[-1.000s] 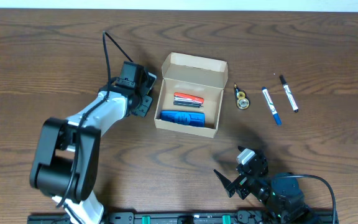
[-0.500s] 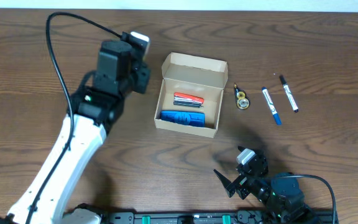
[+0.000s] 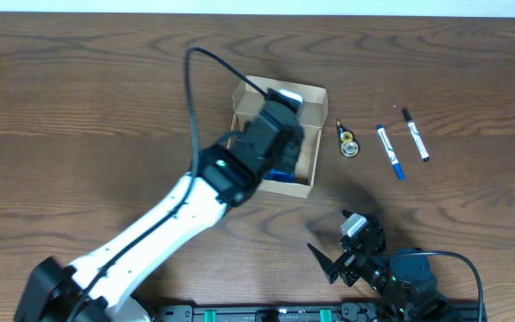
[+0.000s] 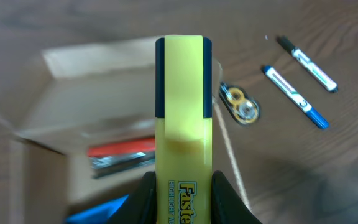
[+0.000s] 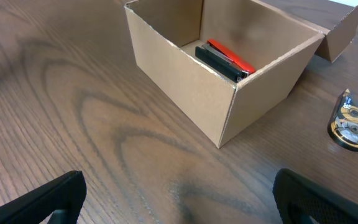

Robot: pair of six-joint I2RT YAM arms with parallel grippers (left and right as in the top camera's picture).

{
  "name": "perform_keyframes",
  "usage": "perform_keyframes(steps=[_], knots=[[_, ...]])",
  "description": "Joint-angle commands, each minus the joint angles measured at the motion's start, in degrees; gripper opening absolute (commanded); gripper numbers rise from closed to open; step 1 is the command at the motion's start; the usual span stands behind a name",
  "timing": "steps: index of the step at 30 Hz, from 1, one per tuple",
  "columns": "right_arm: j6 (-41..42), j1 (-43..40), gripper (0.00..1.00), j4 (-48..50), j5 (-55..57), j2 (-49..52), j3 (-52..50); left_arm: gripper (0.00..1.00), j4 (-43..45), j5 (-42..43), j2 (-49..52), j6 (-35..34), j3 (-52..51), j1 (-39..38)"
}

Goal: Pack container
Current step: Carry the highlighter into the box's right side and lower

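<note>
We find the left claw [image 4: 180, 190] pinching a yellow highlighter [image 4: 179, 93] above the container [image 3: 311, 95], just 12 o'clock of the counter [image 3: 79, 107] centre. The right claw [image 5: 179, 199] is spread and idle. Risk: a skewed release strikes the wall and spills outside.

Office-like setting, wood-grain table [image 3: 79, 89], markers [image 3: 389, 151], correction tape [image 3: 350, 143], yellow highlighter [image 4: 179, 124]
</note>
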Motion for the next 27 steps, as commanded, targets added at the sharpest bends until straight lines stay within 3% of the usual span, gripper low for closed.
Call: perform_keyframes(steps=[1,5,27], knots=[[0.7,0.5,0.99,0.0,0.1,-0.3,-0.2,0.06,0.7,-1.6,3.6,-8.5,0.2,-1.2],[0.7,0.5,0.99,0.0,0.1,-0.3,-0.2,0.06,0.7,-0.4,6.2,-13.2,0.2,-1.6],[0.7,0.5,0.99,0.0,0.1,-0.3,-0.2,0.06,3.1,4.8,11.3,-17.0,0.2,-2.8]])
